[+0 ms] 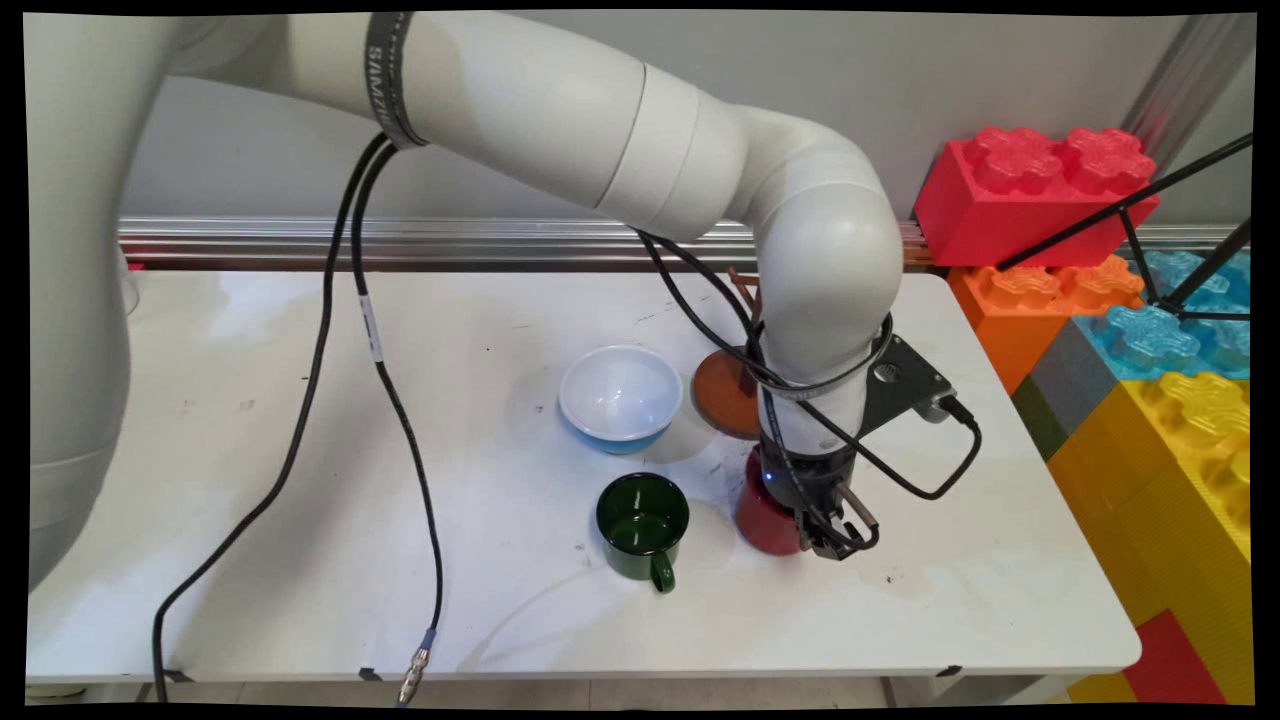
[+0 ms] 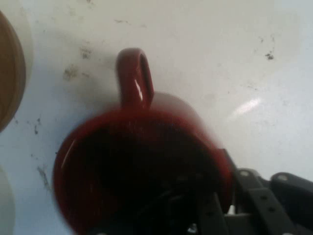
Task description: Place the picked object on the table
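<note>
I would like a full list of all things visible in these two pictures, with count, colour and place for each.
red mug: one, dark red, table's near right part, at the gripper; handle shows in the hand view
green mug: one, dark green, left of the red mug, handle toward the near edge
bowl: one, white inside, blue outside, behind the green mug
wooden stand: one, brown round base with a post, right of the bowl
toy bricks: several, red, orange, blue, yellow, right of the table
table: one, white
cables: black, hanging from the arm
gripper: one, black, one finger inside the red mug
</note>
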`<action>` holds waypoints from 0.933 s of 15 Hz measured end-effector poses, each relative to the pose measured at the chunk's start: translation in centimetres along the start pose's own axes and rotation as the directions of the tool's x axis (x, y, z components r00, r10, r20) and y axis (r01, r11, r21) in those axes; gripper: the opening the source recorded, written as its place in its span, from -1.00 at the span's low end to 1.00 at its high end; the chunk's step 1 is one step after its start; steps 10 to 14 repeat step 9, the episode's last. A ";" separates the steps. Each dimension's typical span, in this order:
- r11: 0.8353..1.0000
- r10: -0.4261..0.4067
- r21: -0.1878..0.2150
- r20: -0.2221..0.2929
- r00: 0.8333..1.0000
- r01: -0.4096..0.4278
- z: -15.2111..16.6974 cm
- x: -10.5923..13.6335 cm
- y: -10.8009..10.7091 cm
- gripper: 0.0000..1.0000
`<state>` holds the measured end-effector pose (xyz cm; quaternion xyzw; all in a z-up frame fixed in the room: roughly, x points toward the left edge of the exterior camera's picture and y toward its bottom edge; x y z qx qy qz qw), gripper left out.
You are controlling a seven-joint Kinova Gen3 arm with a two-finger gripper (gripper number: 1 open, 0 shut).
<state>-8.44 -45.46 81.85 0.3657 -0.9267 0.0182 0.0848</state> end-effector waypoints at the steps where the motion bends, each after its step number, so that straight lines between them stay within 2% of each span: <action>1: 1.000 -0.001 0.001 0.001 1.000 0.001 0.1 0.1 0.0 1.00; 14: 1.000 -0.024 0.003 -0.020 1.000 0.024 -0.1 0.4 -0.2 1.00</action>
